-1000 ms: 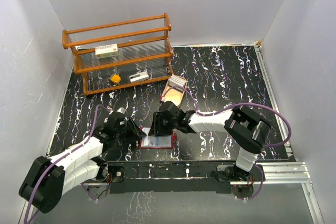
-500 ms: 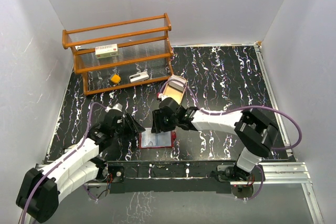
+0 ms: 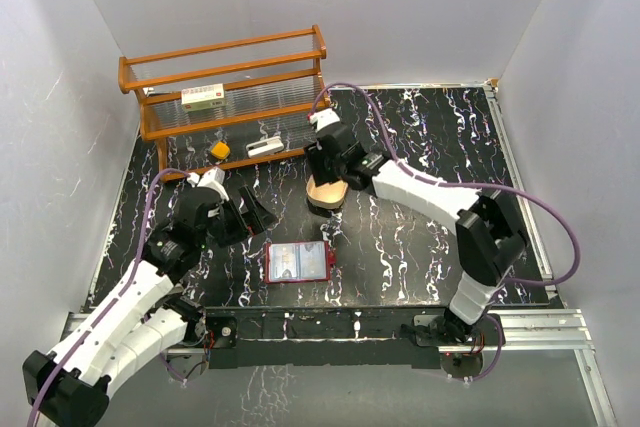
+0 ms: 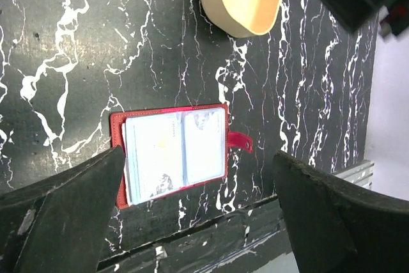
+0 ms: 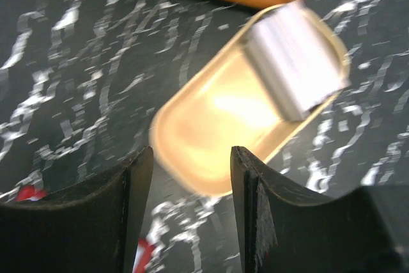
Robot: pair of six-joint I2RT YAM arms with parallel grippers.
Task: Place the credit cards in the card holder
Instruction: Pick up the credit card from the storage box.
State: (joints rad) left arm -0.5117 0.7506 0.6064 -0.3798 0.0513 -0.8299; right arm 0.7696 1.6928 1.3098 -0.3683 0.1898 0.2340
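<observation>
Two arms have split up. The right gripper [image 3: 322, 169] hangs over the tan oval tray [image 3: 327, 197] far from the bases, and the left gripper [image 3: 255, 212] hovers just left of the card holder [image 3: 298, 263].

The credit cards [image 5: 294, 71] sit stacked at the tray's far end, ahead and to the right of the right gripper's tips. Their long axis seems to run across the tray's length, though the wrist view is blurred. The right arm is plainly nearer, so the pick looks like its job. Its fingers stand apart with nothing between them. The left gripper is spread wide and empty.

The card holder lies open and flat near the front edge, pale pockets up, snap tab pointing right.

A second ago both grippers crowded over the holder. Since then the right has swung out to the tray, and the left has backed off and opened.
</observation>
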